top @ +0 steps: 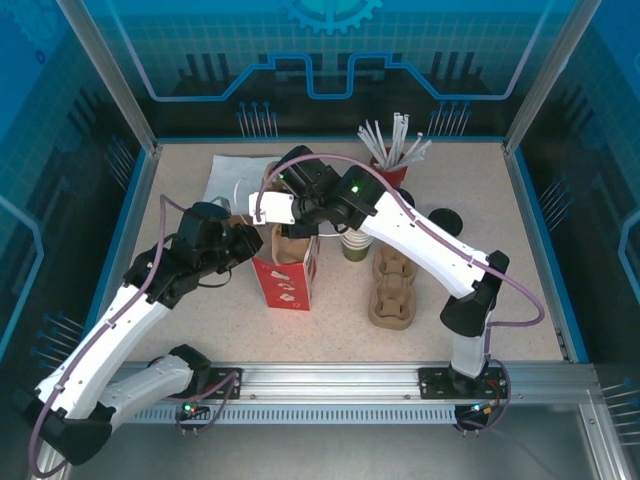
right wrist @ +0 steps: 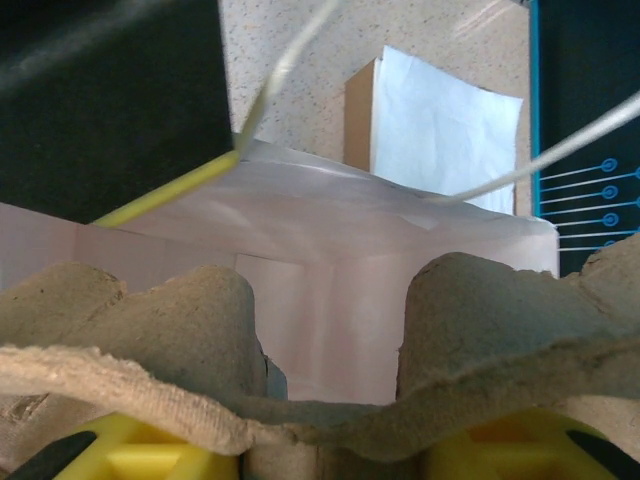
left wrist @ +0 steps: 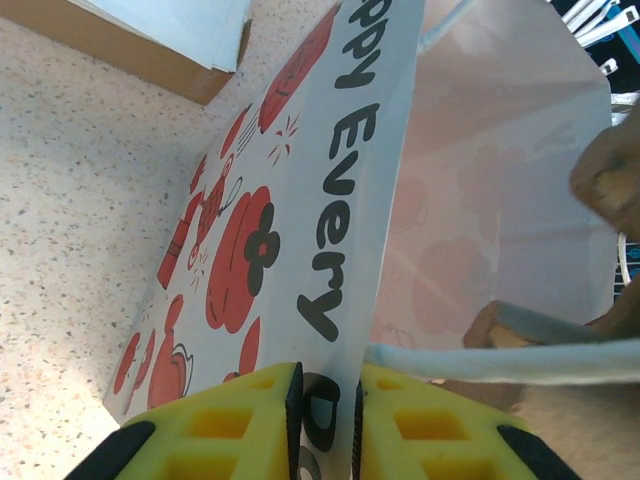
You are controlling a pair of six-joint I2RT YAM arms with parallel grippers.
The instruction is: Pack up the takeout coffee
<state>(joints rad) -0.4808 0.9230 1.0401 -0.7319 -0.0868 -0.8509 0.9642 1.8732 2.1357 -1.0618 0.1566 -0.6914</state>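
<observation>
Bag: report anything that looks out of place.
Nothing is spilled. The bag has its printed wall pinched by the left gripper, and the right gripper holds a rough-edged brown cup carrier at its open mouth.

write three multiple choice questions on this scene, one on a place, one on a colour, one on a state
1. Where do the straws stand?
A. beyond the paper bag, to its right
B. inside the bag
C. at the left arm's base

2. What colour are the pictures printed on the bag?
A. blue
B. red
C. green

3. What is the left hand doing?
A. hanging wide open
B. holding a straw
C. pinching the bag's wall

1 A: the top view shows them farther from the arms' bases than the bag, and to its right.
2 B: the left wrist view shows red drawings on the wall.
3 C: its fingers sit on either side of the wall's edge.
</observation>
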